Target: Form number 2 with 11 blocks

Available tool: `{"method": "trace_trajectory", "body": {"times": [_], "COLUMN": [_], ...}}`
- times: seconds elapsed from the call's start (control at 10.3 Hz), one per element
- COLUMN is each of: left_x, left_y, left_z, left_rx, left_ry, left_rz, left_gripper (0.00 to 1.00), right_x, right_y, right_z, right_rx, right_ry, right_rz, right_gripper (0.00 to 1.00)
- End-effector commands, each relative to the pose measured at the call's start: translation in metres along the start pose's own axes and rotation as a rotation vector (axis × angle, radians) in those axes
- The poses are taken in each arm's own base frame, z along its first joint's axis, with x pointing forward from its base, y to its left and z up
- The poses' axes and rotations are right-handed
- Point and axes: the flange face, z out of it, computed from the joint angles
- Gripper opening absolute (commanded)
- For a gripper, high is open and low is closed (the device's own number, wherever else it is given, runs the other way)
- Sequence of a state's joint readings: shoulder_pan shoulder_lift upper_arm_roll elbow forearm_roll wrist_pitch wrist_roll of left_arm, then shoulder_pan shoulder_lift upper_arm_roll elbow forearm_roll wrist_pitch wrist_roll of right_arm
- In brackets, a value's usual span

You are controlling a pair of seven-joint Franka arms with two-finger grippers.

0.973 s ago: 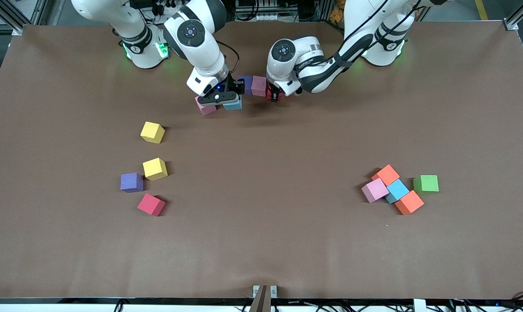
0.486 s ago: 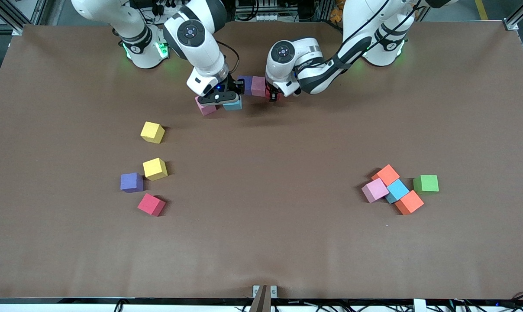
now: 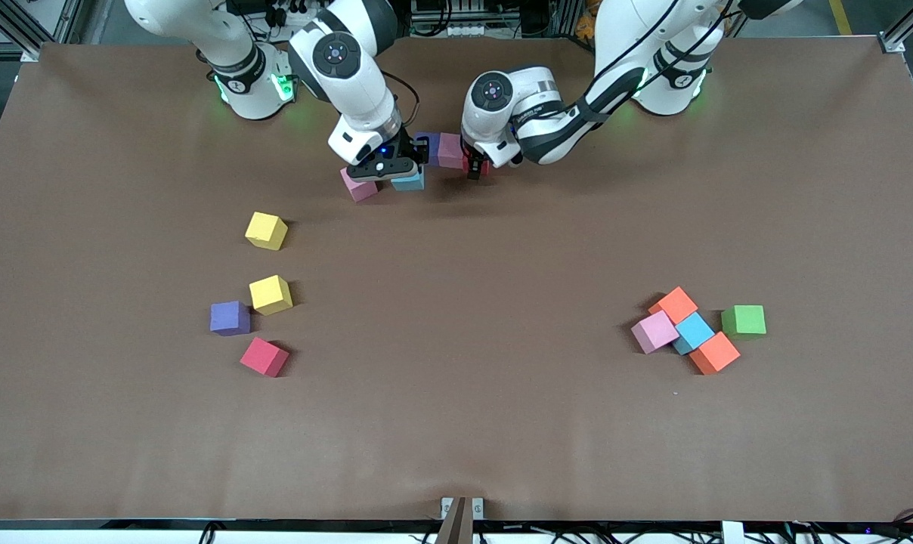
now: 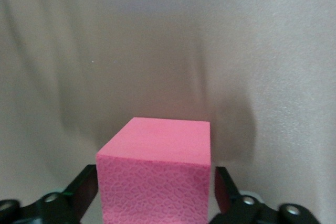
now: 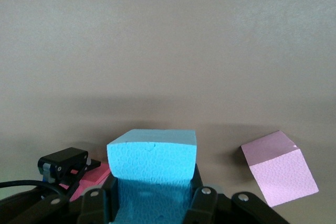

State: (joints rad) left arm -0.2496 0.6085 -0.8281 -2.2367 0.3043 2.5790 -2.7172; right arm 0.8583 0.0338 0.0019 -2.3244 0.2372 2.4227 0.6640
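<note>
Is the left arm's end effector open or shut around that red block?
Open. In the left wrist view the fingers of the left end effector stand apart from the red block, with a gap on each side.

I see a purple block [image 3: 428, 143], pink block [image 3: 450, 149] and red block [image 3: 478, 165] in a row near the table's robot-side edge, with a blue block [image 3: 409, 181] and tilted pink block [image 3: 359, 188] just nearer.

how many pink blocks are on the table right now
3 light pink: one in the row by the robots' bases, one beside the right hand's blue block, one in the cluster toward the left arm's end. More may be hidden under the arms.
</note>
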Motion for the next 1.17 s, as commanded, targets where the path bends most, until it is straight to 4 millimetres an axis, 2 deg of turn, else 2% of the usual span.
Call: {"method": "trace_trajectory", "body": {"times": [0.0,0.29,0.58,0.68,0.78,1.07], "left_x": [-0.004,-0.001,0.004,0.001,0.004,0.004], "left_y": [0.002,0.001,0.005,-0.005,-0.002,0.004], "left_z": [-0.001,-0.002,-0.011,-0.011,-0.014,-0.032], "left_rx": [-0.021,-0.022,-0.028,-0.013,-0.010,-0.040], "left_ry": [-0.003,0.007,0.038,0.059,0.069,0.069], "left_rz": [-0.025,0.003,0.029,0.050,0.044,0.044], "left_gripper": [1.00,1.00,1.00,1.00,1.00,1.00], "right_x": [-0.008,-0.011,-0.008,-0.009,-0.008,-0.008], "right_y": [-0.001,-0.009,-0.009,-0.009,-0.010,-0.011], "right_z": [0.002,0.008,0.014,0.014,0.015,0.023], "right_rx": [0.015,0.025,0.025,0.024,0.026,0.026], "right_ry": [0.005,0.020,0.024,0.024,0.025,0.032], "right_rz": [0.032,0.055,0.062,0.061,0.065,0.084], "right_gripper": [0.00,0.00,0.00,0.00,0.00,0.00]}}
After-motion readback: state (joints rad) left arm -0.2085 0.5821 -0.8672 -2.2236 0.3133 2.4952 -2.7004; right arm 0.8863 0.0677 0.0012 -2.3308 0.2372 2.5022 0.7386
